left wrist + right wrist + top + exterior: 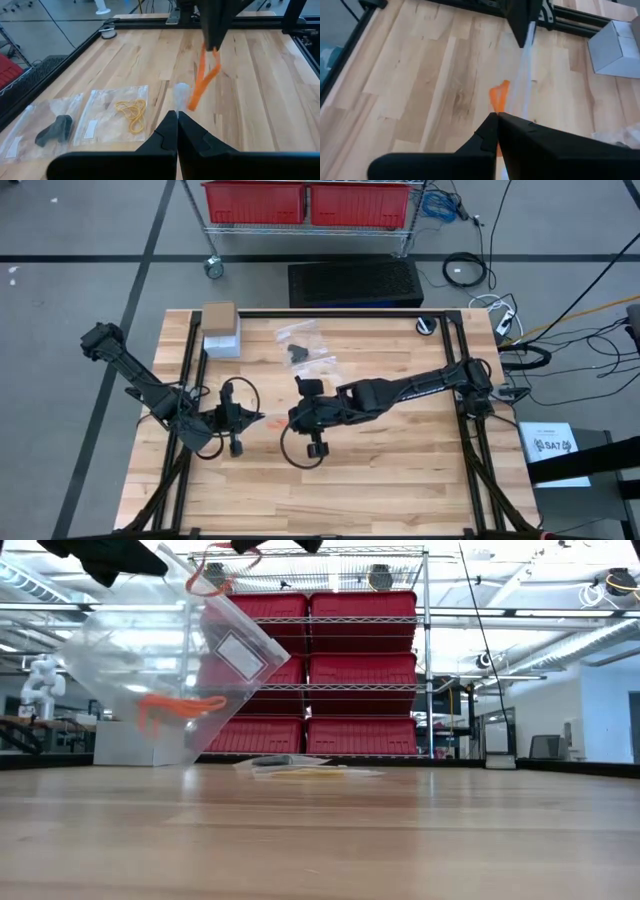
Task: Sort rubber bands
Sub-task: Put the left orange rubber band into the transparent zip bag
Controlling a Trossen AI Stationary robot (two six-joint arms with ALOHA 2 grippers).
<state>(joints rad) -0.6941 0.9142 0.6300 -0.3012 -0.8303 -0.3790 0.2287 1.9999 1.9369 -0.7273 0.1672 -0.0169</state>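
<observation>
Step in hand looks like bagging the orange rubber bands (204,80): both arms meet mid-left of the high view, over the table (400,470). Left gripper (236,420) has its fingers together, clamped on a clear bag (170,670) that hangs tilted in the upper left of the low view w/ orange bands already inside. Right gripper (300,417) sits just right of it, fingers together on an orange loop that dangles at centre top of the left wrist view, beside the bag edge. Two more bags lie flat at upper centre of the high view: one w/ tan-yellow bands (131,112), one w/ black bands (55,129). Next move prob needs the loop lowered into the bag mouth, then released; mouth opening isn't clear from here.
</observation>
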